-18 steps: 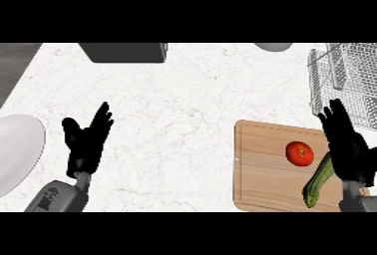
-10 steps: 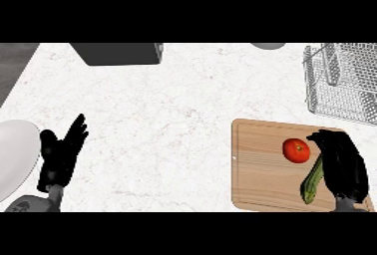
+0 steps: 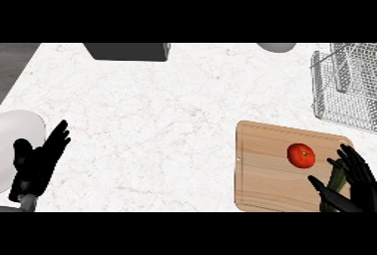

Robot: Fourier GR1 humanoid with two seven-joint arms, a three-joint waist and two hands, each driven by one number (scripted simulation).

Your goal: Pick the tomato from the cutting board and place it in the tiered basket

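right hand [image 3: 352,182] lower, beside tomato [image 3: 300,155]

Left robot hand [image 3: 37,162] and right robot hand [image 3: 355,183] open.

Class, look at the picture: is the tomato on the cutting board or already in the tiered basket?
On the board. The tomato lies on the cutting board, apart from the tiered basket.
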